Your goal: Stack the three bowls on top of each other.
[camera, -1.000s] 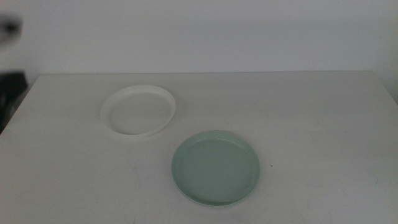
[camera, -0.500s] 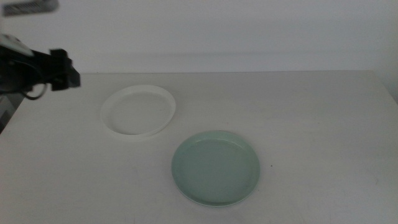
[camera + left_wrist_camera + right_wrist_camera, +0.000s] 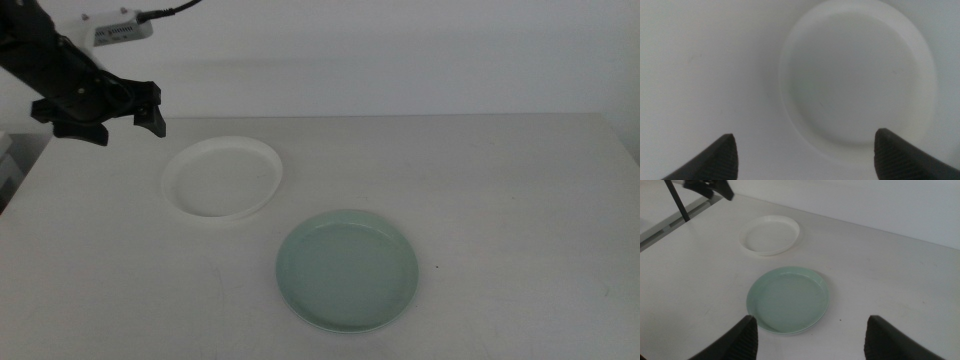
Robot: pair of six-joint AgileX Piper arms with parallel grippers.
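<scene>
**Left arm hanging above the table near the white dish, two dishes in view**

In the middle view, a shallow round white plastic dish (image 3: pixel 222 177) with a low rim is lying on the white table (image 3: pixel 480 200), toward the far left part. A similar pale mint green plastic dish (image 3: pixel 347 270) is lying nearer to the camera and to the right of it; the two are near but not touching. The left gripper (image 3: pixel 122 122) is hanging in the air just beside the far left edge of the white dish, with its dark jaws spread apart and holding nothing.

In the left wrist view, the left gripper (image 3: pixel 805 152) is looking down at a slant. Its two jaw tips are standing wide apart, and the white dish (image 3: pixel 857 80) is lying below them, shifted to one side.

In the right wrist view, the right gripper (image 3: pixel 810 335) is showing two dark jaws far apart and empty, back from the dishes. The mint green dish (image 3: pixel 788 300) is lying near it, the white dish (image 3: pixel 770 235) beyond, and the left gripper (image 3: pixel 710 187) is showing past the white dish.
</scene>
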